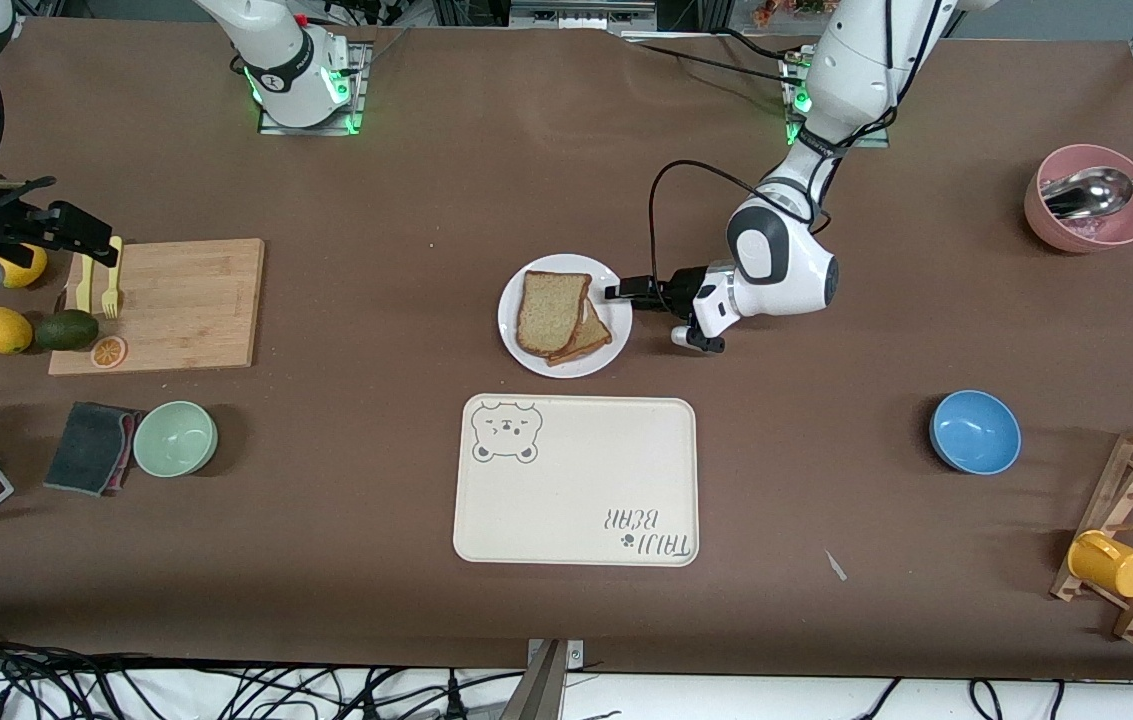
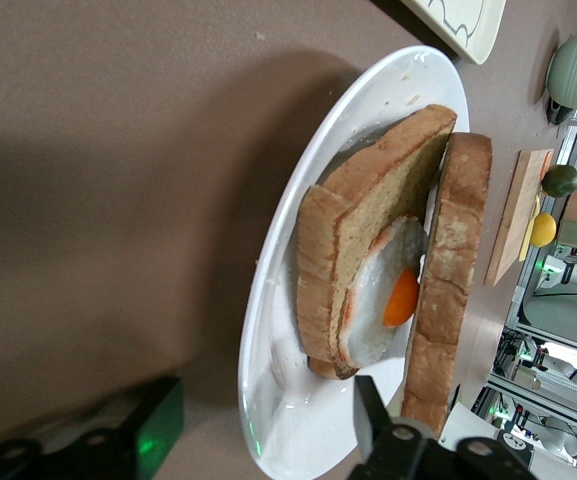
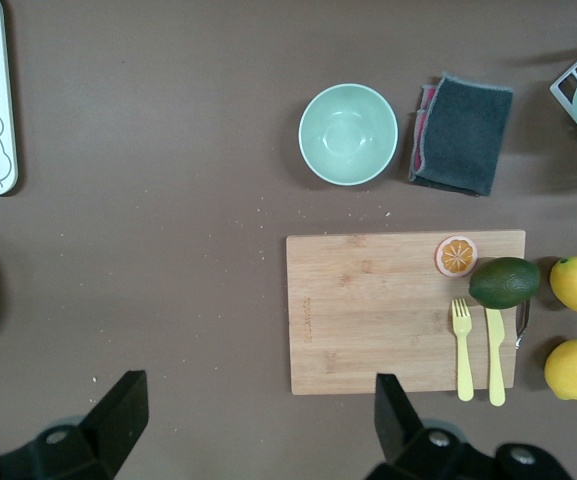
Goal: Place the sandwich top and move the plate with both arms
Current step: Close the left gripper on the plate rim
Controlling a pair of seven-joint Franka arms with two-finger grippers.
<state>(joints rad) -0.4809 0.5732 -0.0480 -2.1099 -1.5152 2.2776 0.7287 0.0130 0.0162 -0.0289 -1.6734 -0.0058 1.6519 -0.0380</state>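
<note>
Sandwich top (image 1: pixel 552 311) lying on the egg slice (image 2: pixel 368 270) on the plate (image 1: pixel 526 352), its edge overhanging the fried egg (image 2: pixel 388 300) and reaching close to one fingertip of the left gripper (image 1: pixel 616 292); jaws set astride the plate rim at its left-arm edge, parted, one finger (image 2: pixel 368 415) above the rim and the other below, not visibly pressing it. Bear-print tray (image 1: pixel 576 480) just nearer the front camera. Right gripper (image 3: pixel 253 420) waiting high over the cutting board (image 3: pixel 388 310), fingers spread wide and holding nothing.
</note>
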